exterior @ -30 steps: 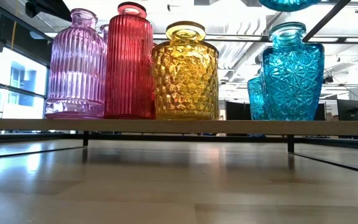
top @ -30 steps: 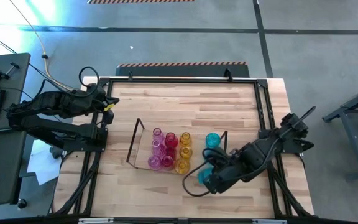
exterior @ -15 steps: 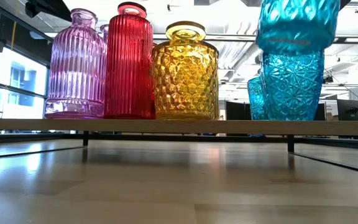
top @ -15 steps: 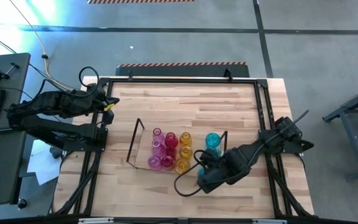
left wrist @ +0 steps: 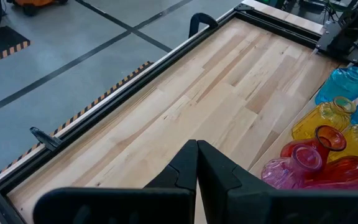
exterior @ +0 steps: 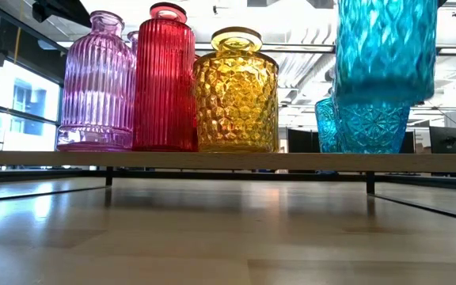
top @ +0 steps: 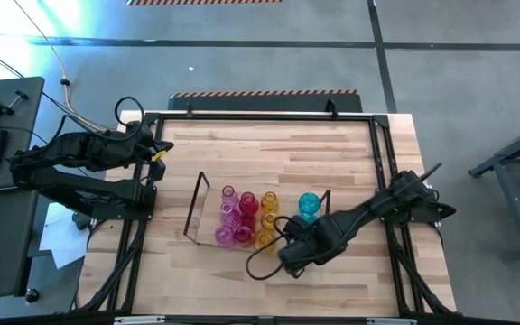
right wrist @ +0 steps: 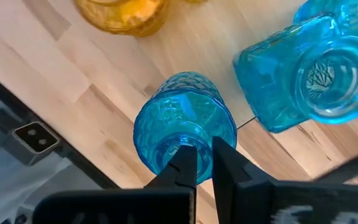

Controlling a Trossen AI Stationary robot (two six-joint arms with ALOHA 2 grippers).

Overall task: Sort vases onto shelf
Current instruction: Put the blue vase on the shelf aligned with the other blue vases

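Cyan vase [right wrist: 184,127]: held by its rim in the right gripper [right wrist: 204,163], fingers pinched on the mouth's edge, one inside and one outside. In the low view this vase [exterior: 386,49] hangs above the shelf board [exterior: 228,161], its base clear of it, in front of a second cyan vase [exterior: 368,125] standing on the shelf. Pink [exterior: 96,83], red [exterior: 165,79] and yellow [exterior: 236,93] vases stand in a row on the same board. Right arm reaches over the shelf's right end in the high view. Left gripper [left wrist: 197,163] closed, empty, parked over the table's [top: 332,153] far left side, well apart from the vases.
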